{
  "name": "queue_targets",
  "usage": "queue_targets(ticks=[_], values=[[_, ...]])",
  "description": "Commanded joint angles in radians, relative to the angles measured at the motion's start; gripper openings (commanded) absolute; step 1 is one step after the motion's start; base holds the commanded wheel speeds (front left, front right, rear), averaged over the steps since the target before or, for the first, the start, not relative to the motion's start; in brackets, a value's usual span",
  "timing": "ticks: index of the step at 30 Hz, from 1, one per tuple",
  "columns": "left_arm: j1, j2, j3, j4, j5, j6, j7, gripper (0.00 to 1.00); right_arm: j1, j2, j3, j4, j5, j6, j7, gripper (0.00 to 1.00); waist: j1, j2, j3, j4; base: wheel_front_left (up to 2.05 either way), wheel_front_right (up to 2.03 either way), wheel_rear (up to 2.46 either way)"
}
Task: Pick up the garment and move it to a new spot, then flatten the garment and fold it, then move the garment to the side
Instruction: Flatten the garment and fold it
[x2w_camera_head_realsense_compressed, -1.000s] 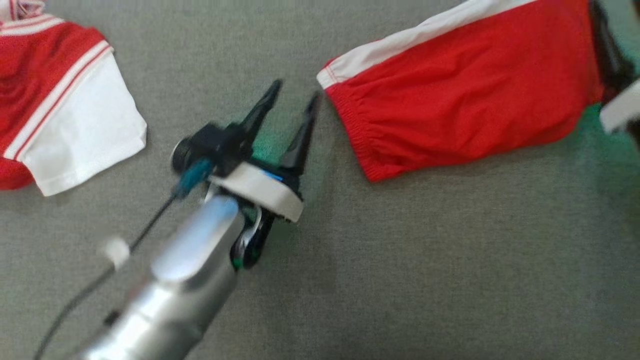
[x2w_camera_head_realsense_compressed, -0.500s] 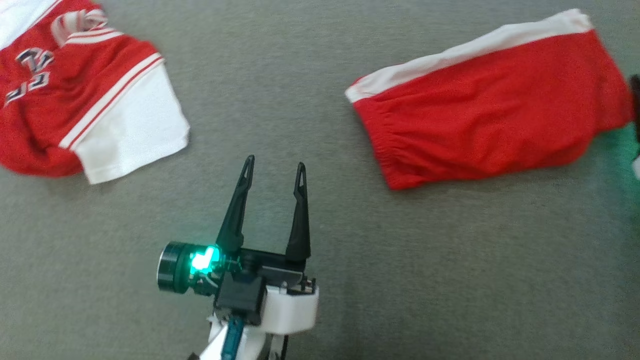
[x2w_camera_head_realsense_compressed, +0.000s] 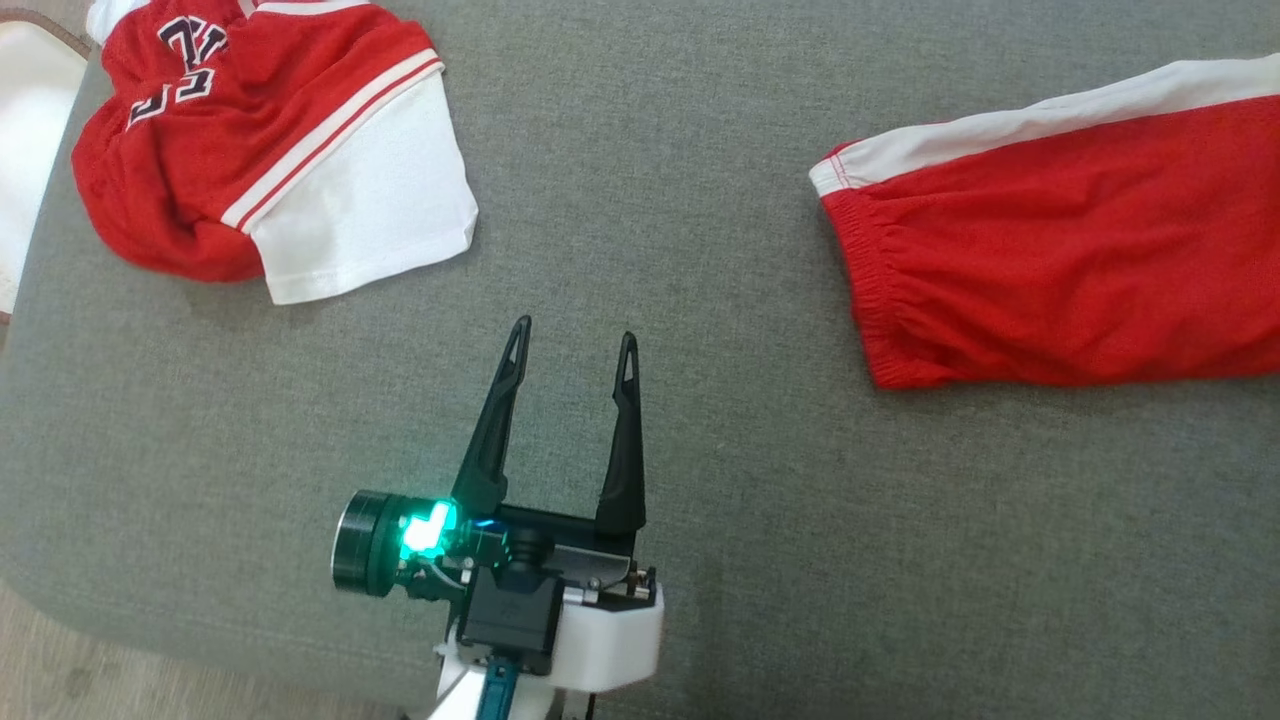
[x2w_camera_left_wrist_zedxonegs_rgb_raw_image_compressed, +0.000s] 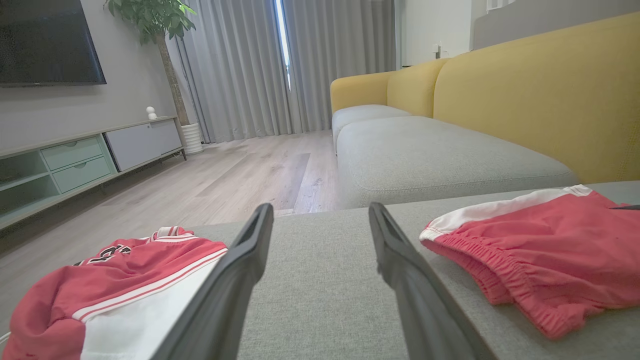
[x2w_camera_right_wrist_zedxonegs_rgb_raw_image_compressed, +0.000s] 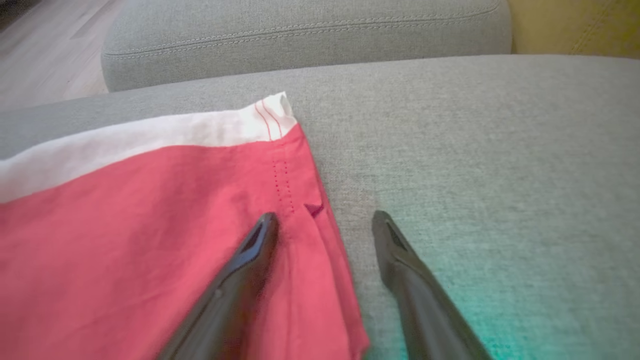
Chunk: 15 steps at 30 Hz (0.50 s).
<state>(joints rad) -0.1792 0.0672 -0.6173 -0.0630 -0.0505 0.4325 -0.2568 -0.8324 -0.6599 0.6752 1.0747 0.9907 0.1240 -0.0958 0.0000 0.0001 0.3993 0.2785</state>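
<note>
Trouble ahead, maybe: my right gripper (x2w_camera_right_wrist_zedxonegs_rgb_raw_image_compressed: 324, 216), fingers wide, straddles the hem of the red shorts with a white side stripe (x2w_camera_head_realsense_compressed: 1060, 260) on the grey sofa cushion (x2w_camera_head_realsense_compressed: 700, 150). Closing here could pinch one layer only. Meanwhile my left gripper (x2w_camera_head_realsense_compressed: 574, 333) hangs wide and empty beside them.

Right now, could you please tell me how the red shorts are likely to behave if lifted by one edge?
The red shorts lie flat with soft wrinkles, so they would probably hang limp. Their gathered waistband looks thicker, likely a firmer grab. On the woven grey cushion, pushing would probably bunch them.
</note>
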Motion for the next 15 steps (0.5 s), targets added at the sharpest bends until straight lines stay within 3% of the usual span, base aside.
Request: queue_targets(ticks=[1, 2, 3, 15], values=[[-0.001, -0.005, 0.025, -0.032, 0.01, 0.009, -0.005, 1.0, 0.055, 0.004, 0.037, -0.027, 0.024, 0.007, 0.056, 0.39, 0.0, -0.0001, -0.003, -0.004, 0.0, 0.0, 0.0], [-0.002, -0.006, 0.026, -0.032, 0.011, 0.008, -0.005, 1.0, 0.061, 0.0, 0.044, -0.04, 0.033, 0.007, 0.072, 0.09, 0.0, -0.0001, -0.005, -0.006, 0.0, 0.0, 0.0], [-0.002, -0.006, 0.028, -0.031, 0.011, 0.007, -0.005, 1.0, 0.066, -0.004, 0.05, -0.052, 0.041, 0.007, 0.085, 0.0, 0.0, -0.0001, -0.006, -0.01, 0.0, 0.0, 0.0], [0.014, -0.002, 0.069, -0.02, 0.007, -0.017, -0.005, 1.0, 0.039, -0.077, 0.07, -0.041, 0.021, 0.007, -0.009, 0.0, 0.0, -0.0001, -0.056, -0.129, 0.0, 0.0, 0.0]])
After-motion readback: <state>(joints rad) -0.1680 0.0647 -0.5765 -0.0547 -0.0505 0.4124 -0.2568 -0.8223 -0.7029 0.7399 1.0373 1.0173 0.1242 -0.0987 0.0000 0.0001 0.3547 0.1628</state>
